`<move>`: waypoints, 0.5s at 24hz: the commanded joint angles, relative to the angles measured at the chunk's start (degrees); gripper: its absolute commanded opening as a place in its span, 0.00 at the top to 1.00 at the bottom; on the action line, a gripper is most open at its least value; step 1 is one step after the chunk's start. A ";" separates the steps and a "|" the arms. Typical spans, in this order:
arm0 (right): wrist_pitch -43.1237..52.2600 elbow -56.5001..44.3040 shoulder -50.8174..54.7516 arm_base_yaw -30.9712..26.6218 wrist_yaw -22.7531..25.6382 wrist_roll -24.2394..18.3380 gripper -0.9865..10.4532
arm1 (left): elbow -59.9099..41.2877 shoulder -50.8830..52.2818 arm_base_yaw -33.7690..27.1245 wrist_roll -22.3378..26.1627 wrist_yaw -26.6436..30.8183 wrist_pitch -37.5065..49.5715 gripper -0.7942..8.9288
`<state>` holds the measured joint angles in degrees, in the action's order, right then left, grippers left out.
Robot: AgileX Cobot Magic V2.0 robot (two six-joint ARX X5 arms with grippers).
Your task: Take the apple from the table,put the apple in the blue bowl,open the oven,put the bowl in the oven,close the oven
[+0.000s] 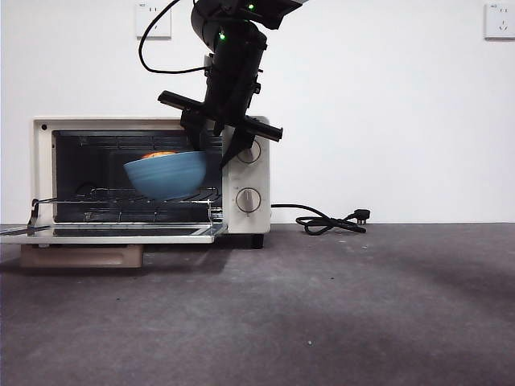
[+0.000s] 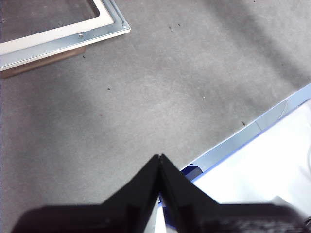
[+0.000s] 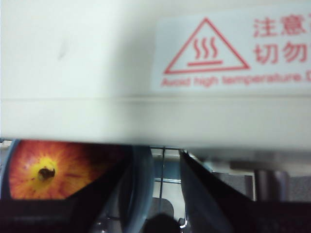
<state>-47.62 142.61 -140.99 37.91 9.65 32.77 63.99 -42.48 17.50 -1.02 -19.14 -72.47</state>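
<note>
Part open around the rim of the glossy blue ceramic bowl [image 1: 166,174], your right end effector [image 1: 217,145] let it sit tilted on the cream toaster oven's [image 1: 249,173] rack, with the streaked red apple [image 3: 46,170] seated, while your left end effector [image 2: 159,167] waited clenched over the dark grey table [image 2: 160,92].

the blue bowl [image 1: 165,174] is showing glossy, smooth ceramic w/ faint ridges. the oven [image 1: 249,173] is looking like cream painted metal, satin; its knobs are shining silver, its wire rack [image 1: 129,195] bare metal. the table [image 1: 322,314] is reading as matt, speckled grey. the apple [image 3: 46,170] skin is looking smooth. the cord [image 1: 330,222] is looking like black plastic/rubber.
</note>
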 commanded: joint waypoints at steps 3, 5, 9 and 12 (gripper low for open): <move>-0.33 0.17 -0.92 0.15 0.39 -1.66 0.77 | -0.61 0.11 0.22 0.85 -0.07 0.07 0.92; -0.37 0.20 -0.90 0.35 0.42 -1.95 0.77 | -0.59 0.11 0.22 1.07 -0.07 0.09 0.92; -0.31 0.39 -0.85 0.74 0.48 -2.82 0.77 | -0.61 0.11 0.22 1.14 0.79 0.07 0.92; -0.39 0.94 -0.85 1.20 1.46 -4.94 0.77 | -0.61 0.11 0.20 1.20 1.20 0.04 0.92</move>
<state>-48.14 142.91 -140.99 38.63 10.66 29.56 63.99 -42.48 17.50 -0.58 -18.11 -72.47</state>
